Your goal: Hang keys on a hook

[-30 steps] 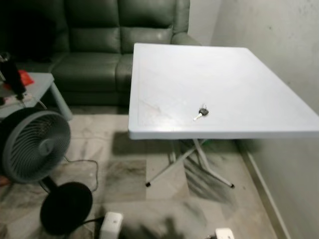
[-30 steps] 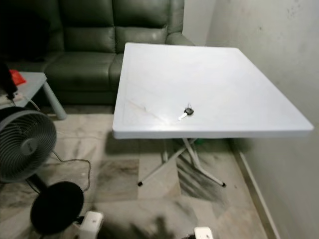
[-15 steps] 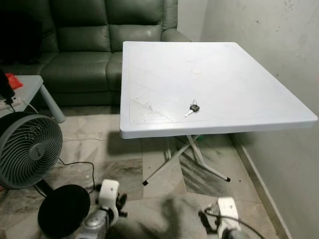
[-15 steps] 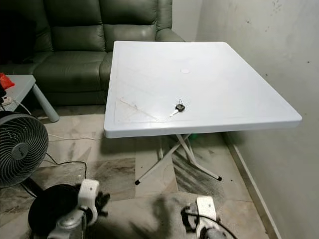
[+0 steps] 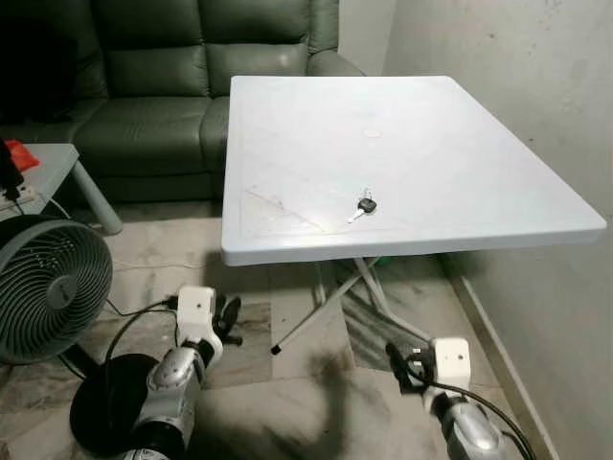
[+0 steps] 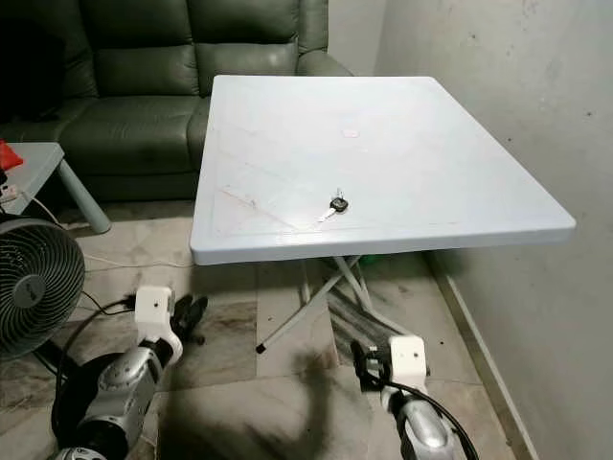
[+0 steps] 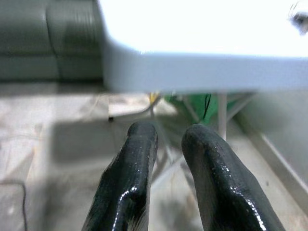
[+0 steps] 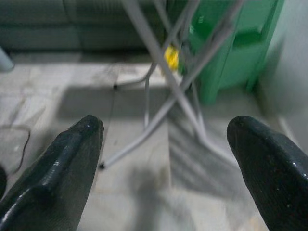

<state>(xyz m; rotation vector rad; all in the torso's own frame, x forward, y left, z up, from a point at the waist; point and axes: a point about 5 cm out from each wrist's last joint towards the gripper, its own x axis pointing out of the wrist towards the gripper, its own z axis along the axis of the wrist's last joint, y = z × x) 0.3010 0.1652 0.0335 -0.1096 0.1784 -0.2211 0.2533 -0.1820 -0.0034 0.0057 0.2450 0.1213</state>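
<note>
The keys (image 5: 365, 205) lie flat on the white tabletop (image 5: 460, 144), near its front edge, so I think I must first pick them up; I see no hook here. My left gripper (image 5: 226, 317) is in front of the tabletop, about level with its edge, with fingers (image 7: 137, 159) almost together and holding nothing. My right gripper (image 6: 364, 365) is low above the floor, its fingers (image 8: 77, 149) spread wide, pointing toward the table legs (image 8: 163, 96).
</note>
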